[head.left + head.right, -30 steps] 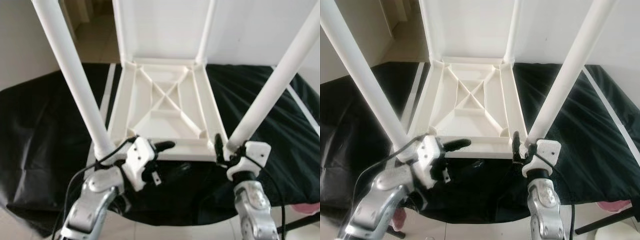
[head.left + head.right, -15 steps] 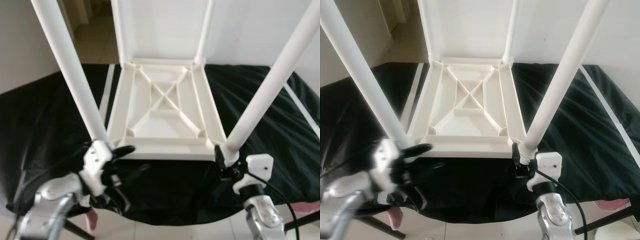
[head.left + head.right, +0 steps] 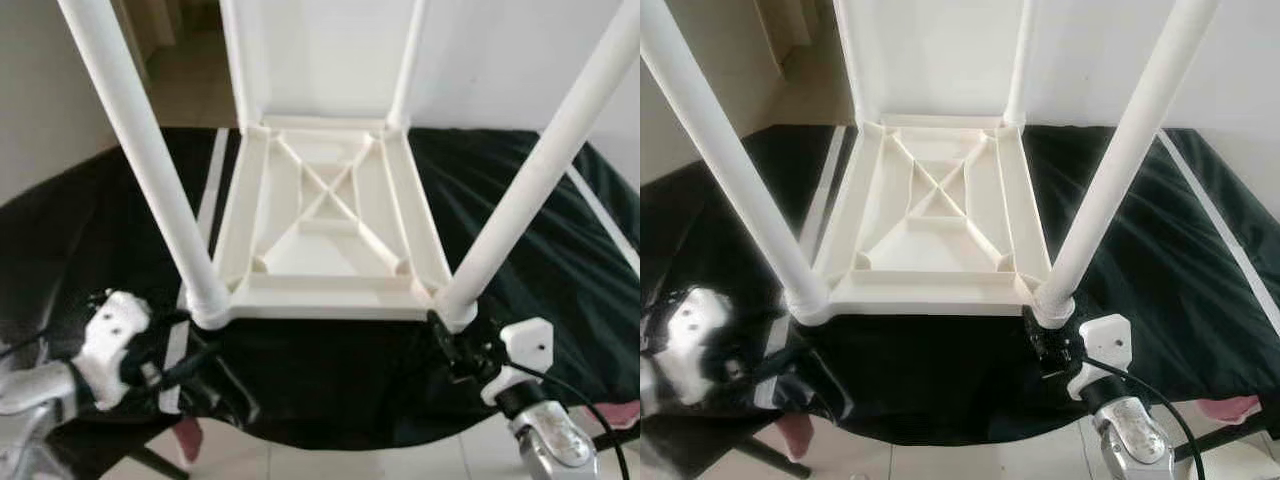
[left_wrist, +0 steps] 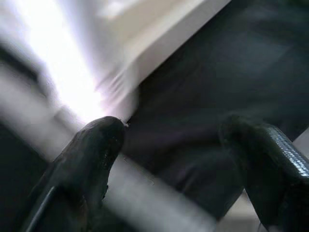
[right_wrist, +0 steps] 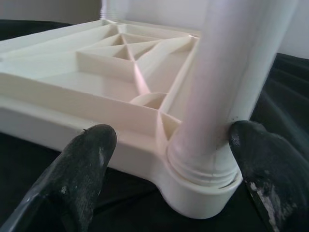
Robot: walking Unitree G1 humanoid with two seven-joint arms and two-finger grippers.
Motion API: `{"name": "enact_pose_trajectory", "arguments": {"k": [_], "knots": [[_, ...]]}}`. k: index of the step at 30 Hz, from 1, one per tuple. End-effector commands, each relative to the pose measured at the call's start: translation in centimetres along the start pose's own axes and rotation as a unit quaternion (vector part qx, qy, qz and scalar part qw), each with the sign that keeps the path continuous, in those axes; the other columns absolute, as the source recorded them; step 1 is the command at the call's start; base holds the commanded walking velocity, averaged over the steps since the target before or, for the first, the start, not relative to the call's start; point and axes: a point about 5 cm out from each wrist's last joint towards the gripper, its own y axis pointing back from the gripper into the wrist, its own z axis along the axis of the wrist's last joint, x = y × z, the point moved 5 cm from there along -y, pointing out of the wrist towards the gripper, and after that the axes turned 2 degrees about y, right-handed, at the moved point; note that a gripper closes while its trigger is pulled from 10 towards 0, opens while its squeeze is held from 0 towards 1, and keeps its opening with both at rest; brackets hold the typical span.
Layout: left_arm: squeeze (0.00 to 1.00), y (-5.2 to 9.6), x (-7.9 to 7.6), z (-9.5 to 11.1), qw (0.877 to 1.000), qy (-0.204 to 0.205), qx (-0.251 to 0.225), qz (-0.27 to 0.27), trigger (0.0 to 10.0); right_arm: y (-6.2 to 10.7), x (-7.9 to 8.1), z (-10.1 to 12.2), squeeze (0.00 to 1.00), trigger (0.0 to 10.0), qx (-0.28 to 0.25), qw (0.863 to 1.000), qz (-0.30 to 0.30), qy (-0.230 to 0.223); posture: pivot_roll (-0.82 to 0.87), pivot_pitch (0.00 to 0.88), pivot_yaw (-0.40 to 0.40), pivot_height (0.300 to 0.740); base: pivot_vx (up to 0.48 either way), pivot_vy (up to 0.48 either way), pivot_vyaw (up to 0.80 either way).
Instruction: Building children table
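The white plastic children's table (image 3: 330, 215) lies upside down on a black cloth-covered surface (image 3: 520, 200), its four round white legs (image 3: 140, 150) pointing up. The right gripper (image 5: 164, 145) sits at the near corner at 5 o'clock, fingers spread wide either side of the leg's base, gripping nothing. The left gripper (image 4: 169, 145), at 7 o'clock beside the near left leg, is likewise spread, empty, arm low.
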Motion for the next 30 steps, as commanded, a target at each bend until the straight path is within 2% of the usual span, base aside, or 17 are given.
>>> {"name": "enact_pose_trajectory", "arguments": {"k": [1,2,3,6,7,8,10,11,14,16,18,21,22,23,26,27,30], "knots": [[0.0,2.3,2.9,-1.4,0.998,-0.006,0.038,0.059,10.0,0.1,1.3,-0.3,0.0,10.0,0.009,0.999,0.038,-0.009,-0.02,0.085,0.01,0.74,0.0,0.0,0.0],[0.0,2.3,2.9,-1.4,0.998,-0.006,0.038,0.059,10.0,0.1,1.3,-0.3,0.0,10.0,0.009,0.999,0.038,-0.009,-0.02,0.085,0.01,0.74,0.0,0.0,0.0],[0.0,3.1,4.3,-1.5,0.995,-0.006,0.042,0.088,10.0,0.2,1.5,-0.3,0.0,10.0,0.011,0.999,0.045,-0.008,-0.02,0.087,0.011,0.74,0.0,0.0,0.0],[0.0,3.2,4.7,-1.5,0.995,-0.007,0.041,0.096,10.0,0.2,1.6,-0.3,0.0,10.0,0.011,0.999,0.047,-0.007,-0.02,0.087,0.011,0.74,0.0,0.0,0.0],[0.0,3.5,6.1,-1.6,0.99,-0.021,0.043,0.13,10.0,0.3,1.8,-0.5,0.0,10.0,0.013,0.998,0.055,-0.007,-0.02,0.088,0.015,0.74,0.0,0.0,0.0],[0.0,4.2,8.4,-2.0,0.982,-0.011,0.044,0.182,10.0,0.4,2.3,-0.7,0.0,10.0,0.017,0.998,0.067,-0.01,-0.02,0.087,0.017,0.74,0.0,0.0,0.0],[0.0,4.3,8.9,-2.1,0.98,-0.007,0.044,0.193,10.0,0.5,2.4,-0.7,0.0,10.0,0.018,0.997,0.07,-0.012,-0.02,0.087,0.017,0.74,0.0,0.0,0.0],[0.0,4.7,10.4,-1.8,0.972,-0.026,0.037,0.232,10.0,0.5,2.6,-0.8,0.0,10.0,0.018,0.997,0.077,-0.012,-0.03,0.083,0.018,0.74,0.0,0.0,0.0],[0.0,4.9,12.9,-1.4,0.955,-0.019,0.031,0.295,10.0,0.5,3.0,-0.8,0.0,10.0,0.02,0.996,0.083,-0.021,-0.02,0.082,0.02,0.74,0.0,0.0,0.0],[0.0,4.9,13.5,-1.4,0.951,-0.014,0.03,0.306,10.0,0.5,3.1,-0.9,0.0,10.0,0.021,0.996,0.085,-0.023,-0.02,0.082,0.02,0.74,0.0,0.0,0.0],[0.0,4.6,14.6,-1.0,0.939,-0.027,0.034,0.34,10.0,0.6,3.1,-1.0,0.0,10.0,0.023,0.996,0.084,-0.024,-0.02,0.076,0.02,0.74,0.0,0.0,0.0],[0.0,4.5,15.2,-0.8,0.936,-0.022,0.026,0.351,10.0,0.6,3.2,-1.2,0.0,10.0,0.026,0.996,0.085,-0.023,-0.02,0.075,0.02,0.74,0.0,0.0,0.0],[0.0,4.2,15.9,-0.4,0.929,-0.025,0.018,0.37,10.0,0.6,3.1,-1.3,0.0,10.0,0.029,0.996,0.083,-0.023,-0.03,0.069,0.015,0.74,0.0,0.0,0.0],[0.0,4.2,15.9,-0.4,0.929,-0.025,0.018,0.37,10.0,0.6,3.1,-1.3,0.0,10.0,0.029,0.996,0.083,-0.023,-0.03,0.069,0.015,0.74,0.0,0.0,0.0],[0.0,3.3,18.2,2.6,0.902,0.007,-0.064,0.426,10.0,0.5,2.6,-2.0,0.0,10.0,0.044,0.997,0.065,-0.026,-0.03,0.059,0.006,0.74,0.0,0.0,0.0],[0.0,3.3,18.2,2.6,0.902,0.007,-0.064,0.426,10.0,0.5,2.6,-2.0,0.0,10.0,0.044,0.997,0.065,-0.026,-0.03,0.059,0.006,0.74,0.0,0.0,0.0],[0.0,2.5,19.0,3.7,0.891,0.0,-0.069,0.449,10.0,0.6,2.4,-2.8,0.0,10.0,0.061,0.996,0.057,-0.023,-0.04,0.052,0.007,0.74,0.0,0.0,0.0]]}}
